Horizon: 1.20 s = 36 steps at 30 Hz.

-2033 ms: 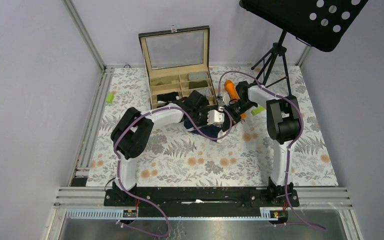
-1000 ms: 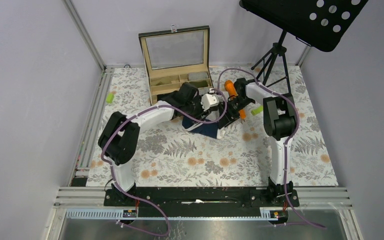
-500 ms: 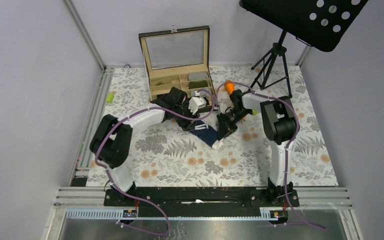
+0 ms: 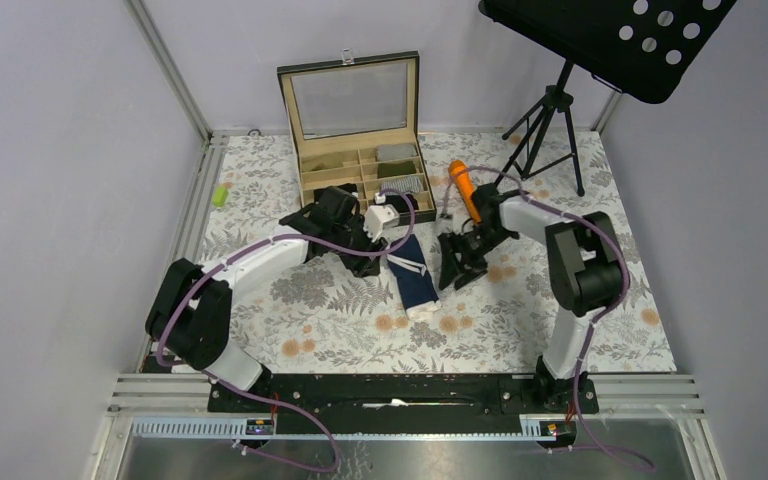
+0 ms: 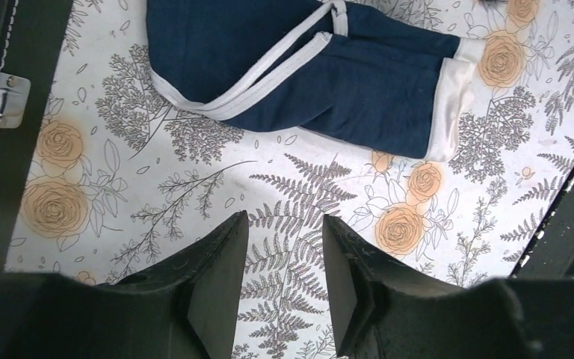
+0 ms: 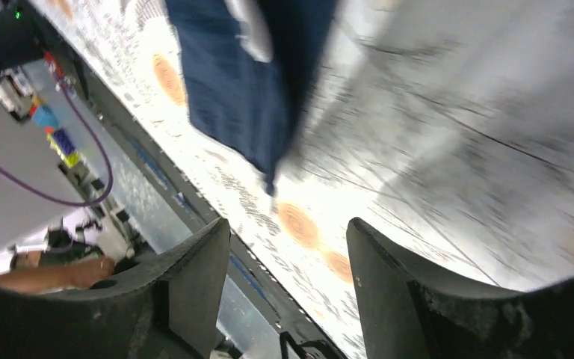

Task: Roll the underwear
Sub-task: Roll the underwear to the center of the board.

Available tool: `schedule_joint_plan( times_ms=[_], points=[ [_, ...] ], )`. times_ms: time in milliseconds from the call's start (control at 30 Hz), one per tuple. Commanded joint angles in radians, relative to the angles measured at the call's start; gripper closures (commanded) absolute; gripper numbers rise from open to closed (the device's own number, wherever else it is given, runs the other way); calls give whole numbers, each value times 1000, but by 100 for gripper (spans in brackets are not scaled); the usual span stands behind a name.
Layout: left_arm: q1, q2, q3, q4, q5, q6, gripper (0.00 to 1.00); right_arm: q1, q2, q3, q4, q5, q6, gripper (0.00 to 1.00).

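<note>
We see our left end effector (image 5: 282, 220) spread, holding nothing. Our right end effector (image 6: 288, 224) is spread and empty too. The soft navy blue underwear with white trim (image 4: 416, 281) lies on the flowery bench (image 4: 340, 312) between them.

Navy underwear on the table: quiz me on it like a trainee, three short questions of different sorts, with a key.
1. True or false: the left tool is gripping the navy underwear.
2. In the top view, the orange stick lies: A) inside the wooden box; B) outside the box, to its right; C) on top of the underwear.
3. Fill in: the underwear's trim is ____.

Key: 1 false, its fingers stand apart with nothing between them; 2 B; 3 white.
</note>
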Motion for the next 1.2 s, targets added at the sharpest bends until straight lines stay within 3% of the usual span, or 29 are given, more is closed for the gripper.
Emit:
schedule_joint_plan(
  times_ms=[0,100,167,300,500,700,800,933,1167],
  points=[
    [-2,-22,-18,48,71,-17,54,-88,-70,34,-73,124,-112,34],
    [-14,-21,-40,76,77,-16,55,-88,-108,51,-45,106,-163,38],
    [-19,-24,-54,102,84,-12,56,-88,-156,42,6,66,-206,46],
    [-55,-6,-63,194,67,-1,58,-89,-337,-64,198,28,-273,53],
    [-71,159,91,218,52,-137,67,-88,-535,-219,448,42,-159,62],
    [-87,298,197,204,45,-13,71,-87,-631,-270,391,68,-211,65],
    [-95,384,259,152,61,128,71,-88,-701,-304,389,81,-240,65],
    [-95,473,338,117,53,253,71,-87,-775,-370,381,20,-305,60],
    [-102,585,499,4,69,441,72,-52,-775,-394,272,1,-511,57]
  ],
)
